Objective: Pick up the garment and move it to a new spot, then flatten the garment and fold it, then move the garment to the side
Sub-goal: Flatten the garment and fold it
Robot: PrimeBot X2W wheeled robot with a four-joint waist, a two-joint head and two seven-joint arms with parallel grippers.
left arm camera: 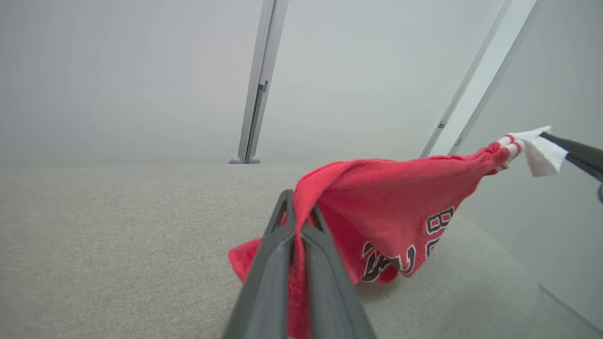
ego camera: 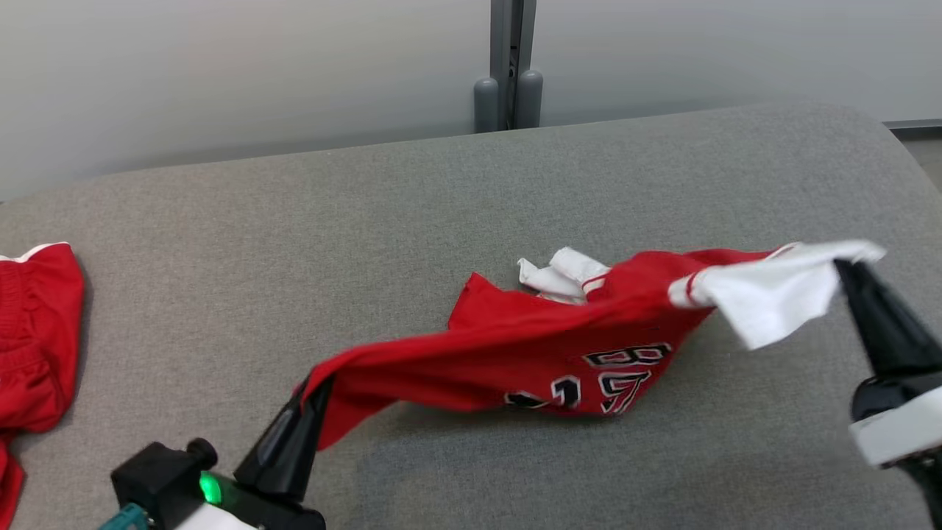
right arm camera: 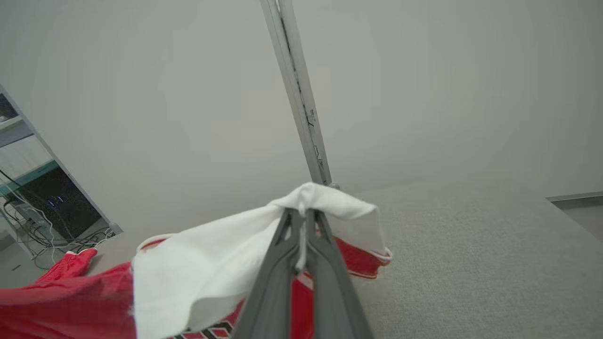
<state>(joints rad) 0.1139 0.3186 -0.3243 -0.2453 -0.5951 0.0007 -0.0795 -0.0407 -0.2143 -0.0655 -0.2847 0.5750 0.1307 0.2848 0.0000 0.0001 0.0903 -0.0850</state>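
In the head view, the left gripper [ego camera: 318, 389] is pressed together on a red edge of the garment [ego camera: 530, 346]. The right gripper [ego camera: 845, 266] is likewise closed, pinching a white panel at the garment's other end. The cloth hangs stretched between the two, twisted along its length. Its printed middle sags below the line between the grippers and seems to touch the grey surface [ego camera: 441, 206]. A second red garment [ego camera: 37, 338] lies well apart, beyond the left gripper on its outer side.

In the left wrist view, the left gripper [left arm camera: 299, 207] has its two fingers shut with red fabric caught between them. The garment [left arm camera: 386, 202] rises away from it toward the right gripper [left arm camera: 572, 151], which holds the white corner higher up. The lettered part droops close to the surface [left arm camera: 118, 235].

In the right wrist view, the right gripper [right arm camera: 301, 217] is closed on a fold of white cloth that drapes over its tips. The rest of the garment [right arm camera: 202, 273] trails down and to one side of the fingers, and bare surface [right arm camera: 471, 259] lies on the other side.

Judging by this, the pick-up and move appears to be in hand, with the garment gripped at both ends but neither flat nor folded. The next move probably calls for both grippers to travel together and keep the cloth taut. The twist would also have to be worked out, so that the garment can be laid down spread, not bunched.
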